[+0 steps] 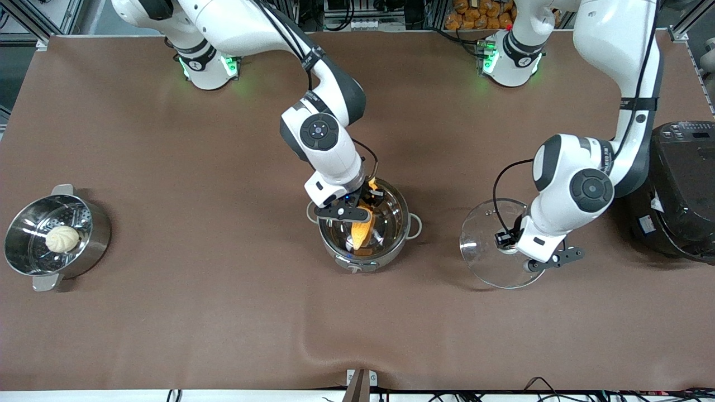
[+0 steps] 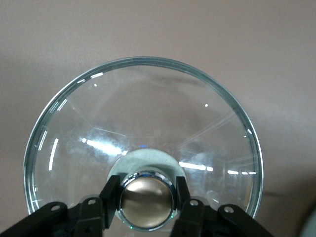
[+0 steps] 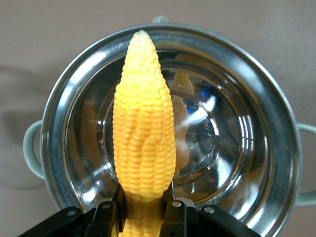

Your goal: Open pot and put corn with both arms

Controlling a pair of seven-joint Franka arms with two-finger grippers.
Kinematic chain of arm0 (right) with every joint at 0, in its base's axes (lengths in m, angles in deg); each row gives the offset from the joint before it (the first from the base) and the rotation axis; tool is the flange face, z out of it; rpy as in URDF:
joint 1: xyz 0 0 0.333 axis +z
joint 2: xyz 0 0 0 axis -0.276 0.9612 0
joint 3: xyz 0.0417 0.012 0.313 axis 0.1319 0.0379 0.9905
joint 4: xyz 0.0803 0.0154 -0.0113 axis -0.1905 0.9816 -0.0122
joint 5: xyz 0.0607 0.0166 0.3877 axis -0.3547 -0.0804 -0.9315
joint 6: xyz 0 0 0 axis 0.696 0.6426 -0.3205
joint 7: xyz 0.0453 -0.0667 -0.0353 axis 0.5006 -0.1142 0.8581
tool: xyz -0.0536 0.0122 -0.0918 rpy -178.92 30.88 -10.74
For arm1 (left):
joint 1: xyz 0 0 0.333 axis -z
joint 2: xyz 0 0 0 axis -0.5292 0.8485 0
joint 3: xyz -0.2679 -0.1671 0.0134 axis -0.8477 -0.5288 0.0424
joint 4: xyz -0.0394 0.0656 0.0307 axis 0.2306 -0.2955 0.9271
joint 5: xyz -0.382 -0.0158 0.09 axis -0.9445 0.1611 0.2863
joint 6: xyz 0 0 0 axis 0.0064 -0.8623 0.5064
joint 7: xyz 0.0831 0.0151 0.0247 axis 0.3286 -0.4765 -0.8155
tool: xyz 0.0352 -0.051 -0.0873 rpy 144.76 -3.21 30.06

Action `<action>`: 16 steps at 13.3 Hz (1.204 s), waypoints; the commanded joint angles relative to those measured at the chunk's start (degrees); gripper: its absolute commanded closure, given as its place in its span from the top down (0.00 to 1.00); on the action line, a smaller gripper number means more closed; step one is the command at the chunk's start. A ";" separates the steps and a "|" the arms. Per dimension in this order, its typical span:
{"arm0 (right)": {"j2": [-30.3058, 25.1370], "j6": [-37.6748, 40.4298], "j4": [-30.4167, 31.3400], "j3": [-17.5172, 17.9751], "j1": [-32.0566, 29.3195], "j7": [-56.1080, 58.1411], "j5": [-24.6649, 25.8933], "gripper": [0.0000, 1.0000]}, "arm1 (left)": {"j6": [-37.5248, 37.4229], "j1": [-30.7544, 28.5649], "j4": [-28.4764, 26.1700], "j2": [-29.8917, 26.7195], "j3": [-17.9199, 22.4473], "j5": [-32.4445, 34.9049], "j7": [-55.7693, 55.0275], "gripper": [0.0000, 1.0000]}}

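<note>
A brown cloth (image 1: 167,312) covers the whole table, rippled along the edge nearest the front camera. Aluminium frame posts (image 1: 33,19) stand past the table's corners by the arm bases, and black cables (image 1: 558,391) trail below the near edge. The lighting is even and soft.

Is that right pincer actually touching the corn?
Touching. The right wrist view shows the right pincer with both fingers pressed against the corn, over the pot.

The whole table (image 1: 167,312) is seen from high up, facing the bases. Each wrist view is aimed straight down, close up: lid (image 2: 143,143) and pot (image 3: 168,133), both also caught from above.
</note>
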 commanded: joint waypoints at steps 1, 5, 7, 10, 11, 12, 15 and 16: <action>0.50 1.12 -1.16 0.16 -1.16 -0.58 -1.00 0.72 | 6.21 -1.42 -4.25 -0.79 -0.01 1.25 1.18 0.00; -0.19 2.69 -1.69 0.16 -2.57 -0.41 -0.91 0.97 | 9.73 -2.21 -4.33 2.56 -0.01 1.25 1.27 0.72; -0.98 9.44 -2.73 -0.01 -3.97 0.29 -0.56 0.97 | 9.47 -2.12 -5.47 1.25 -0.01 1.25 1.18 1.00; -6.06 18.07 -4.16 -0.97 -7.49 4.50 1.88 1.00 | 4.92 -2.12 -5.57 -4.88 0.08 1.34 1.27 1.00; -7.74 19.04 -4.06 -1.68 -8.97 5.99 3.38 1.00 | 2.64 -2.12 -5.39 -7.95 0.08 1.34 1.97 1.00; -9.23 20.44 -4.15 -1.77 -11.77 7.23 2.96 1.00 | 0.09 -2.12 -5.04 -11.12 0.16 1.34 2.58 1.00; -15.12 25.98 -3.97 -2.82 -18.80 9.07 3.92 1.00 | -11.49 -2.12 -3.72 -20.26 -0.10 2.91 5.56 1.00; -16.53 29.30 -3.97 -2.83 -22.05 15.26 3.83 1.00 | -15.36 -2.21 -2.59 -22.12 -0.10 3.01 7.32 1.00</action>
